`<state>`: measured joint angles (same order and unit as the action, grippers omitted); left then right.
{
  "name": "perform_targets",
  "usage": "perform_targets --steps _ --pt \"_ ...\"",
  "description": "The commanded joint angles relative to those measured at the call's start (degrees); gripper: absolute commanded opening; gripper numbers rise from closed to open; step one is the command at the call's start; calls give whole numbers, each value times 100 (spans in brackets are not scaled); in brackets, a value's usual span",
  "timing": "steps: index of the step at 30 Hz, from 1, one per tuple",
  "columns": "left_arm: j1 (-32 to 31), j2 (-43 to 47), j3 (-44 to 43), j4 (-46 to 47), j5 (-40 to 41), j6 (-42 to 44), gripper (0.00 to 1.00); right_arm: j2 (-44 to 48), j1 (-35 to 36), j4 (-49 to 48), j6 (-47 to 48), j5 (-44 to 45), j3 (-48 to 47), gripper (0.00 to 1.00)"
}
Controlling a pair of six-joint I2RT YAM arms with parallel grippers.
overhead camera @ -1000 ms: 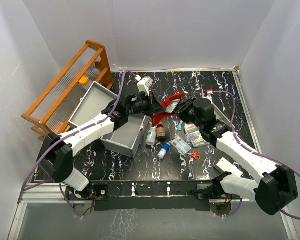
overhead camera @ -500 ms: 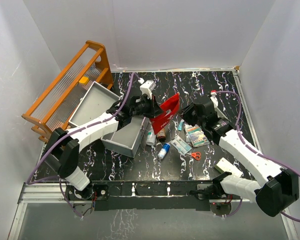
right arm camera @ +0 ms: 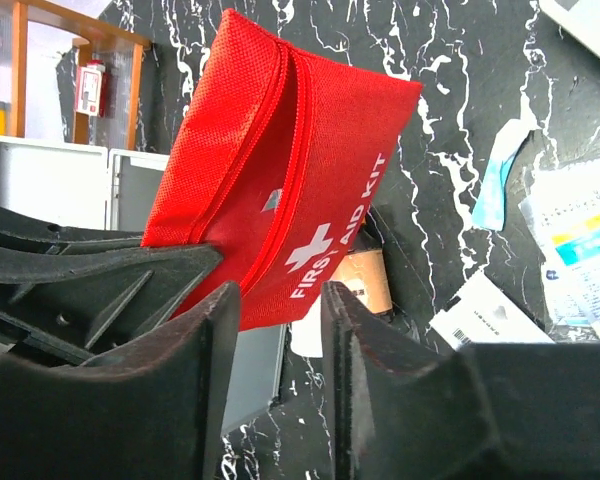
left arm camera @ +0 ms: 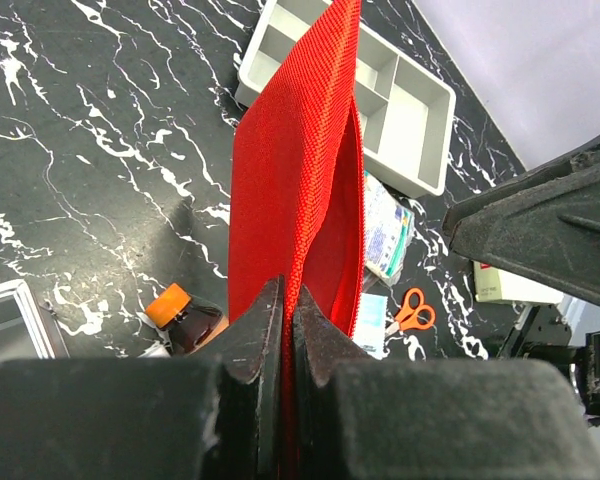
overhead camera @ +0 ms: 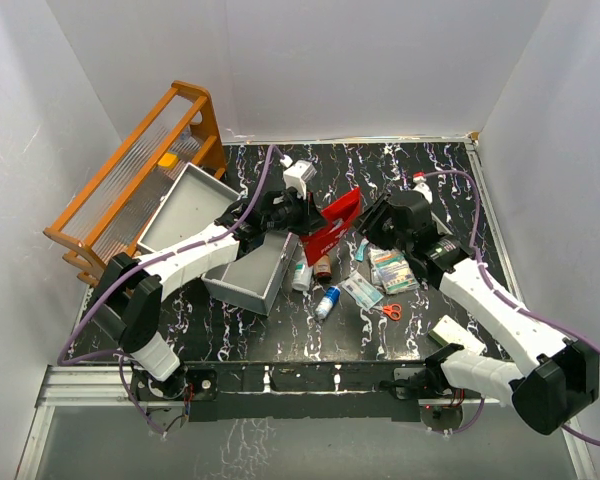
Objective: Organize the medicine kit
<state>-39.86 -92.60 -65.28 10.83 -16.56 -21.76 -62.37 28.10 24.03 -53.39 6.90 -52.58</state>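
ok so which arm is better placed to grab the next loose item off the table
Likely right: the right hand is open, empty and close to the loose paper packets; the left hand is shut on the red fabric first-aid pouch, holding it upright.

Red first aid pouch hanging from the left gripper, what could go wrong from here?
1. The left gripper pinches only a thin edge of the red first aid pouch, so it may slip onto the brown bottle below.
2. Its zipper looks open; contents might spill.
3. The right gripper, jaws open at the pouch, could tug it free when closing.
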Motion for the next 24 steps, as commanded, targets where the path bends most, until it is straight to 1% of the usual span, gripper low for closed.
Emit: perform_targets --steps 1,5,7,11,12,13,15,16,17,19,21,22,24 --pt "2 41 -268 247 -72 -346 0 -201 -23 -121 434 -101 -485 39" --pt "0 -24 -353 120 -60 -334 0 -742 -19 -85 434 -205 -841 45" --pt "3 -28 -363 104 -67 -327 0 -986 -19 -24 248 22 -965 46" --pt "3 29 -336 95 -93 -326 0 -1392 -22 91 16 315 -1148 44" --pt "5 51 -318 88 -89 -324 0 -1459 -21 88 -3 346 -1161 41" --pt "1 67 -288 62 -80 -314 0 -1526 -17 102 0 368 -1193 35" --pt "3 111 -263 -13 -52 -296 0 -1619 -23 116 112 331 -1235 20" --pt "4 131 -258 -72 -50 -286 0 -1642 -17 111 183 288 -1242 10" --pt "3 146 -260 -144 -62 -285 0 -1653 -23 112 284 271 -1239 7" --pt "4 172 -302 -321 -66 -304 14 -1656 -21 57 564 207 -1230 0" --pt "4 178 -398 -555 -139 -343 34 -1632 -17 -88 963 117 -1189 0" --pt "4 169 -455 -615 -172 -383 41 -1591 -23 -213 1135 47 -1132 0" --pt "4 123 -614 -821 -213 -492 49 -1560 -21 -328 1361 31 -1098 0"
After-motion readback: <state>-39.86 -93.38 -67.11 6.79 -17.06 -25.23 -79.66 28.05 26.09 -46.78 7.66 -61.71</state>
